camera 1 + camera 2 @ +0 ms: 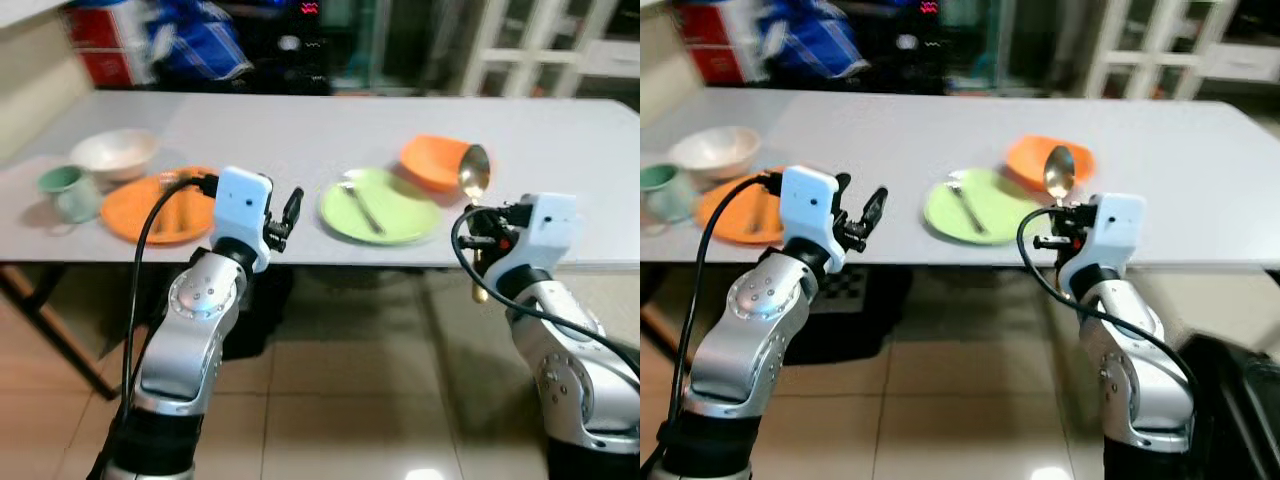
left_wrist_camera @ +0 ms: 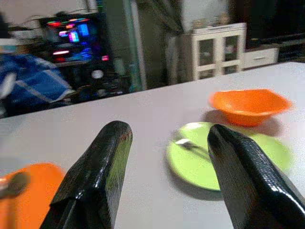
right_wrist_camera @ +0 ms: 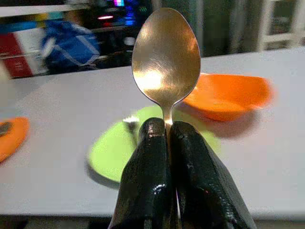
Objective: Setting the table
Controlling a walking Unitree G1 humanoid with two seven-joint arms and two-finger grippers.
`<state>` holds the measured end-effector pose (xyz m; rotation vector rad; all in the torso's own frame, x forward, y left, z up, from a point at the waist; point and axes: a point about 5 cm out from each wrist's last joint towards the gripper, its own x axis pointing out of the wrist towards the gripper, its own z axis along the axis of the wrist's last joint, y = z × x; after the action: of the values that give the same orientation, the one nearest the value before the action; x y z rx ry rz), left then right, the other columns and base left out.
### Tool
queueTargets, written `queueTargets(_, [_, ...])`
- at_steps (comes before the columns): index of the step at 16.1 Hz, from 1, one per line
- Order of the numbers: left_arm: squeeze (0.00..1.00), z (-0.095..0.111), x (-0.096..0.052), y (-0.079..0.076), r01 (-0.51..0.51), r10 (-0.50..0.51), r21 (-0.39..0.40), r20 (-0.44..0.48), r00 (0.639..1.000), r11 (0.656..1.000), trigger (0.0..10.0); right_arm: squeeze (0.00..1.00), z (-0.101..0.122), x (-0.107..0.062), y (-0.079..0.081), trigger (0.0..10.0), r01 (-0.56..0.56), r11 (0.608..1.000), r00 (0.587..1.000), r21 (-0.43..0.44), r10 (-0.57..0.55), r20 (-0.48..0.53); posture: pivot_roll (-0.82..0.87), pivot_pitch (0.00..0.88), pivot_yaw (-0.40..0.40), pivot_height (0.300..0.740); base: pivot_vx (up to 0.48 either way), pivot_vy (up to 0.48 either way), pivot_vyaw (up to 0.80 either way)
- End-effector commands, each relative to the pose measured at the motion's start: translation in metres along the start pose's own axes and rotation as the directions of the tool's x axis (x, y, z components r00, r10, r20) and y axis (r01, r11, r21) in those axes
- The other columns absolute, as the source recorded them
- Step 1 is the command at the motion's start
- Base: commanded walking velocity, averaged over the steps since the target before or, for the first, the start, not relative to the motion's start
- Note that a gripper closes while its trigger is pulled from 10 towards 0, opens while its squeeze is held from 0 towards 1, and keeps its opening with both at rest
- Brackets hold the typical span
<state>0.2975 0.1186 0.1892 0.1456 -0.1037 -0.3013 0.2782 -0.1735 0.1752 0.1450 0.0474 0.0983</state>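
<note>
A grey table (image 1: 300,130) stands before me. On it, a green plate (image 1: 405,218) carries a fork (image 1: 362,207), and an orange bowl (image 1: 430,160) sits upright just behind the plate. Further left are an orange plate (image 1: 130,215) with a utensil on it, a white bowl (image 1: 115,152) and a green mug (image 1: 68,192). My right gripper (image 3: 167,128) hovers at the table's near edge, shut on the handle of a gold spoon (image 3: 166,57) held upright. My left gripper (image 2: 167,136) is open and holds nothing; it is at the near edge, between the two plates.
A white cabinet (image 1: 540,45) stands behind the table on the right, and a blue bag (image 1: 195,45) and a red box on the left. A dark table leg (image 1: 50,330) slants down at the left. Tiled floor (image 1: 350,400) lies below my arms.
</note>
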Motion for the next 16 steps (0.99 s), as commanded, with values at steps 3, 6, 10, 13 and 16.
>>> queueTargets(3, [0.00, 0.000, -0.001, 0.006, -0.020, 0.021, 0.019, -0.006, 1.000, 1.000, 10.0, 0.00, 0.000, 0.002, 0.008, 10.0, -0.046, 0.999, 0.999, -0.008, 0.046, -0.007, -0.04, 0.000, -0.027, 0.740, 0.475, 0.000, 0.00])
queueTargets(6, [0.00, 0.000, -0.001, 0.005, -0.013, 0.013, 0.023, -0.007, 1.000, 1.000, 10.0, 0.00, -0.003, 0.001, 0.007, 10.0, -0.039, 0.999, 0.999, -0.023, 0.039, -0.022, -0.04, 0.000, -0.028, 0.740, 0.472, 0.000, 0.00])
queueTargets(10, [0.00, -0.001, -0.002, 0.004, -0.001, 0.001, 0.024, -0.009, 1.000, 1.000, 10.0, 0.00, -0.005, 0.000, 0.005, 10.0, -0.028, 0.999, 0.999, -0.033, 0.027, -0.033, -0.04, 0.000, -0.025, 0.740, 0.473, 0.000, 0.00])
queueTargets(13, [0.00, -0.002, -0.002, 0.002, 0.009, -0.008, 0.037, -0.022, 1.000, 0.999, 10.0, 0.00, -0.008, 0.000, 0.000, 10.0, -0.014, 0.998, 0.998, -0.058, 0.011, -0.054, -0.04, 0.000, -0.023, 0.740, 0.412, 0.000, 0.00])
queueTargets(16, [0.00, -0.006, -0.005, -0.007, 0.093, -0.091, 0.058, -0.038, 0.995, 0.994, 10.0, 0.00, -0.008, 0.002, -0.010, 10.0, -0.008, 0.994, 0.998, -0.106, 0.001, -0.069, -0.04, 0.000, -0.024, 0.740, 0.000, 0.000, 0.00])
